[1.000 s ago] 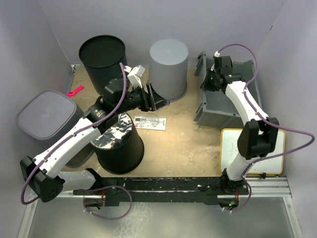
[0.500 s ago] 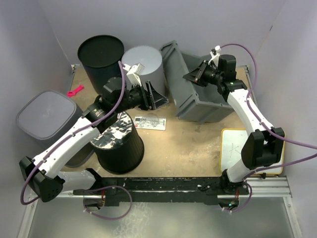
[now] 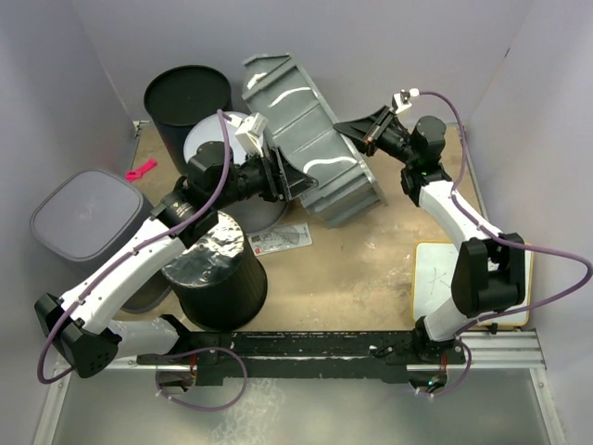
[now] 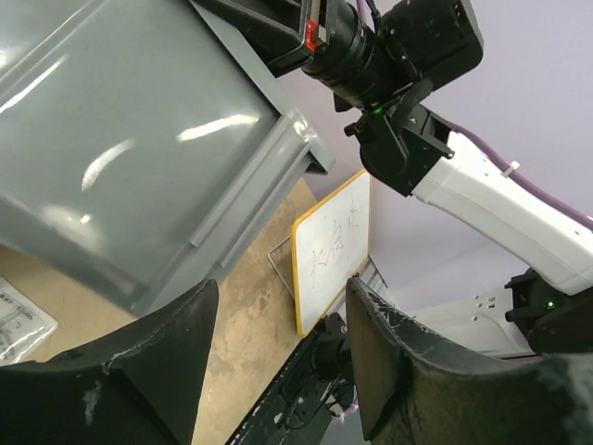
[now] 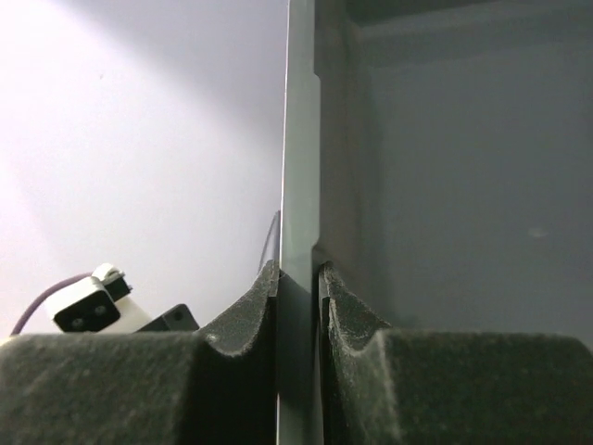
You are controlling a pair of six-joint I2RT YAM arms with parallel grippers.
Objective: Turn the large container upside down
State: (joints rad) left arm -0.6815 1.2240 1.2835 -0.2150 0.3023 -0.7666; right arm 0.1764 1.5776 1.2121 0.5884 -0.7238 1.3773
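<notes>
The large grey rectangular container (image 3: 310, 139) stands tipped at the back middle, its glossy outer side wall toward the top camera, its left end against the upturned grey cylinder bin (image 3: 211, 144). My right gripper (image 3: 363, 130) is shut on the container's rim; in the right wrist view the fingers (image 5: 250, 320) pinch the thin wall (image 5: 298, 232). My left gripper (image 3: 292, 181) is open and empty, just in front of the container's lower edge. The left wrist view shows the container's outer side wall above the spread jaws (image 4: 278, 371), not touching.
A tall black round bin (image 3: 188, 97) stands back left. A foil-topped black bin (image 3: 215, 269) sits under my left arm. A lidded grey bin (image 3: 88, 218) is at the left. A paper card (image 3: 278, 239), a pink clip (image 3: 141, 169) and a whiteboard (image 3: 463, 283) lie on the table.
My right gripper has lifted the container from the right and swung it left, tipping it over. The grey cylinder bin has shifted left. My left gripper has stayed nearly in place.
</notes>
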